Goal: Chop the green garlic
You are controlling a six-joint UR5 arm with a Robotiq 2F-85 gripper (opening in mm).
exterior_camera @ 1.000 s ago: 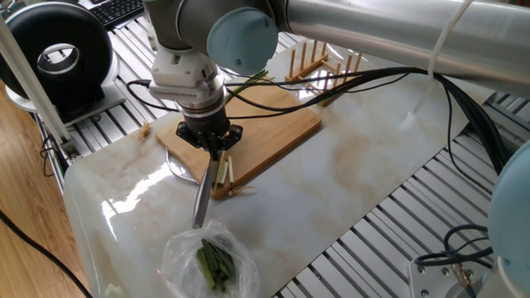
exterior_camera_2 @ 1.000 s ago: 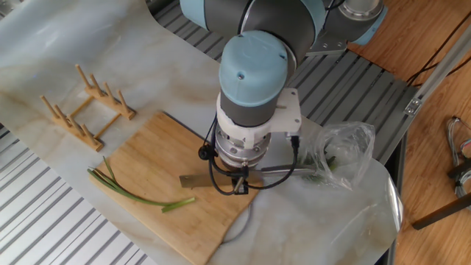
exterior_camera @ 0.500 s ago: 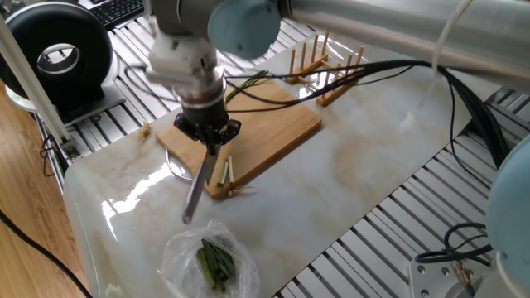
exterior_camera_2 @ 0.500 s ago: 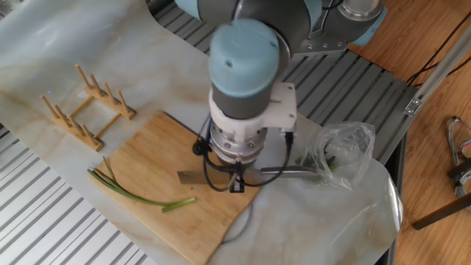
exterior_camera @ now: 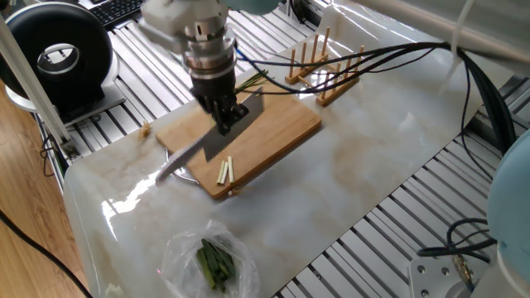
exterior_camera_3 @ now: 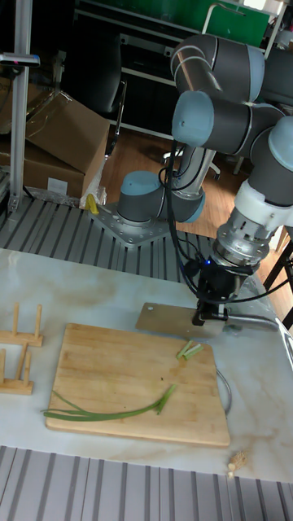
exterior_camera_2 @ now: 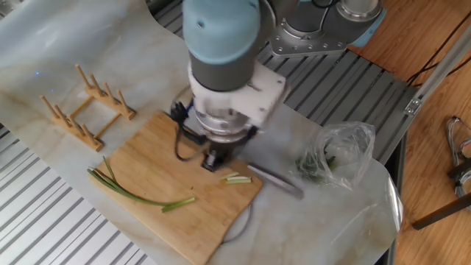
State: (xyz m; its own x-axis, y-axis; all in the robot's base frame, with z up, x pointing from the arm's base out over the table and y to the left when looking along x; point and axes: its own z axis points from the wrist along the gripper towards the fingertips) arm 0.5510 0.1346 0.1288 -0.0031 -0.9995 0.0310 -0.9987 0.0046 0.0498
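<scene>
One fixed view: your hand (exterior_camera: 225, 118) is clamped on the knife (exterior_camera: 207, 146), blade raised above the cutting board (exterior_camera: 281, 132); three cut sticks (exterior_camera: 226, 170) lie near its front edge.

The other fixed view: the green garlic stalk (exterior_camera_2: 136, 196) lies along the board's near edge, well apart from the sticks.

Tall fixed view: the knife is level over the marble table (exterior_camera_3: 98, 285); the stalk lies on the board below.
</scene>
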